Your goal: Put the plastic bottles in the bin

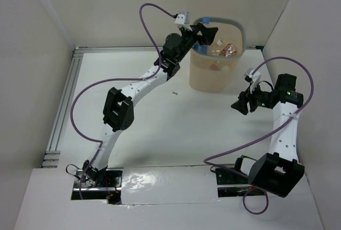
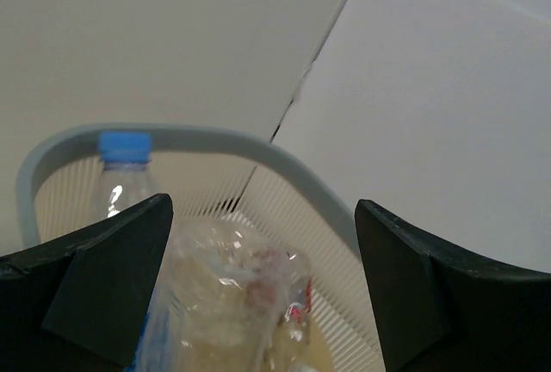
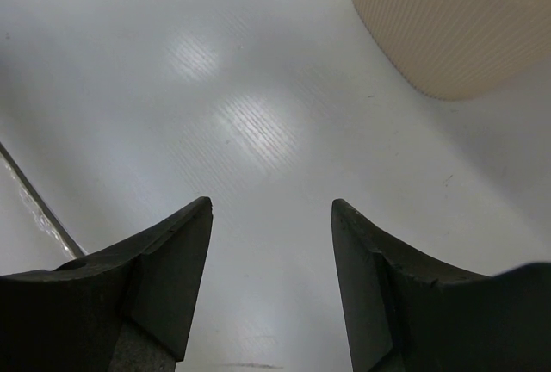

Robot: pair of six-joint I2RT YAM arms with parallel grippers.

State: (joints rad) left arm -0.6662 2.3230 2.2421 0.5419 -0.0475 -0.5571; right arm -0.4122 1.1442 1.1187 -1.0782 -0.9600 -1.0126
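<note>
Reaching from the near edge of the table (image 1: 160, 129) to its far side, the left arm (image 1: 120, 110) holds the left gripper (image 1: 209, 34) above the bin (image 1: 213, 78), fingers (image 2: 103, 286) spread wide and gripping nothing. The gripper's black body hides part of the bin's grey rim from the overhead camera. One bin stands on the table, at the back and right of centre. At least three plastic bottles can be counted inside it from the left wrist camera. One is a blue-capped bottle (image 2: 127, 174), upright, its body partly behind the left finger. Another is a crumpled clear bottle (image 2: 237, 290) with a red mark, cut off by the bottom of the frame. From above, the contents blur into clear plastic and orange-red label scraps, and whether more bottles lie beneath cannot be told. One small dark speck (image 1: 174, 93) lies on the table left of the bin. To the right, apart from the bin, the right gripper (image 3: 271, 277) hangs over the white table, its two fingers parted with nothing between them. Only one corner of the bin shows in its camera.
</note>
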